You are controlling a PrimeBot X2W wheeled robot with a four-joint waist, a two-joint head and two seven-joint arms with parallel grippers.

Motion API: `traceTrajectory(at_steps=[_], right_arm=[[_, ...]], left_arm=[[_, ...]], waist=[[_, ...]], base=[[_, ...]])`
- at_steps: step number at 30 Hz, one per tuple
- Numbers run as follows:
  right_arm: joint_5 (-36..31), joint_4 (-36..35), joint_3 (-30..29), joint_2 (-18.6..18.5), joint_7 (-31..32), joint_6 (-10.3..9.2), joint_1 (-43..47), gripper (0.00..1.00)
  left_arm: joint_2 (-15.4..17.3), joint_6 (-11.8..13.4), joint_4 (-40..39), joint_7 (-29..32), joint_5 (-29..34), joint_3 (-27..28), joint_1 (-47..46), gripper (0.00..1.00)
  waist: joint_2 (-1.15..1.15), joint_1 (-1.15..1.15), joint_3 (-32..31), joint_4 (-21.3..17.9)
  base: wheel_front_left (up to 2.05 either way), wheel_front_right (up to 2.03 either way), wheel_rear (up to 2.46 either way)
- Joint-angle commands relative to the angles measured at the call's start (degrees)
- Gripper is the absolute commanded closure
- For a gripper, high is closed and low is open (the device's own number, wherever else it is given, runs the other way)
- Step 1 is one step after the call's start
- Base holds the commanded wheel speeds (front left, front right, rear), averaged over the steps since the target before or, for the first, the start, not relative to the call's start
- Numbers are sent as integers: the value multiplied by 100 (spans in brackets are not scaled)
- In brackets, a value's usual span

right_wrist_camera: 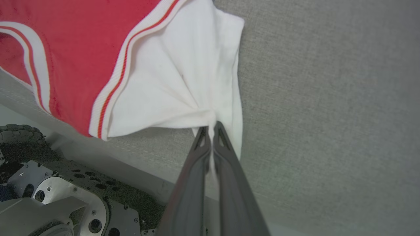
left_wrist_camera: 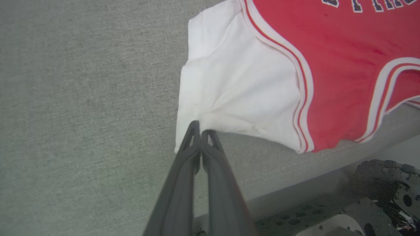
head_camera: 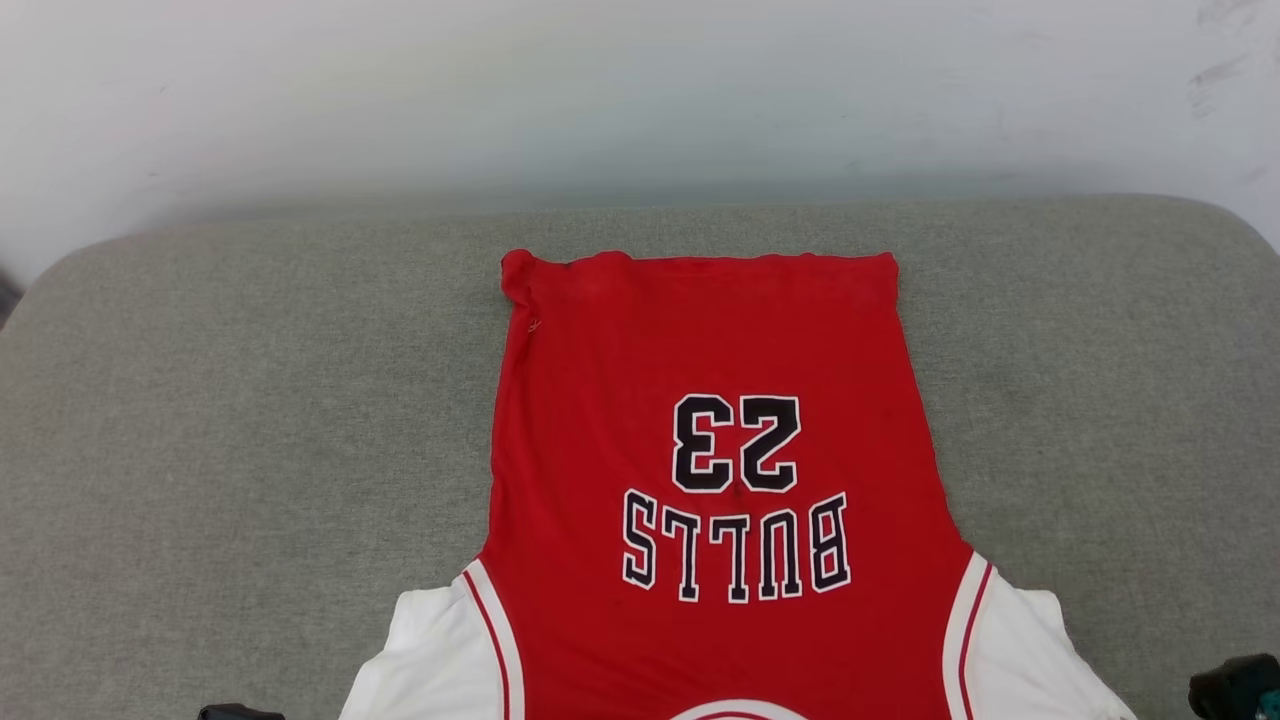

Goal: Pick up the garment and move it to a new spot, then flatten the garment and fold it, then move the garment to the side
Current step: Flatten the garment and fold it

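Observation:
The garment, red with white sleeves and a black "BULLS 23" print facing up, lies spread on a grey cushioned surface, hem at the far end, collar toward me. In the left wrist view my left gripper is shut on the near edge of one white sleeve, the cloth puckering at the tips. My right gripper is shut on the other white sleeve, fabric bunched between its fingers. The head view shows dark bits of the arms at the bottom corners.
A pale wall rises behind the cushion. The cushion's near edge runs just under the collar, with my dark wheeled base below it. Bare grey fabric stretches left and right of the garment.

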Motion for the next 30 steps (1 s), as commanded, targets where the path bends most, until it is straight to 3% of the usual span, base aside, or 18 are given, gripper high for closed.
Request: traceTrajectory(at_steps=[1, 2, 9, 15, 19, 23, 30], right_arm=[[-115, -159, -163, 72, 96, -8, 44, 51], [-168, -264, -282, 111, 166, -8, 15, 0], [-264, -1176, -1418, 83, 527, -6, -703, 0], [-36, -1670, -2008, -18, 986, -6, -2294, 0], [125, -1480, -1828, -233, 1646, -7, -3711, 0], [255, -943, -1281, -330, 2616, -7, -5031, 0], [603, 142, -507, -379, 5100, -6, -6627, 0]], left_arm=[[-7, 55, -43, -18, 62, 43, -73, 100], [-13, 93, -88, -20, 91, 54, -103, 100], [28, 344, -438, -40, 290, 277, -277, 100], [81, 504, -736, -54, 611, 440, -503, 100], [57, 548, -916, -53, 832, 524, -738, 100], [-10, 538, -988, -32, 1030, 528, -962, 100], [-187, 580, -1115, -12, 1329, 572, -1312, 100]], waist=[[0, 1, 19, 5], [0, 1, 35, 2], [0, 1, 289, 70], [0, 1, 882, 312], [0, 1, 1417, 576], [0, 1, 1846, 824], [0, 1, 2506, 1272]], base=[[0, 0, 0], [0, 0, 0], [0, 0, 0], [0, 0, 0], [0, 0, 0], [0, 0, 0], [0, 0, 0]])
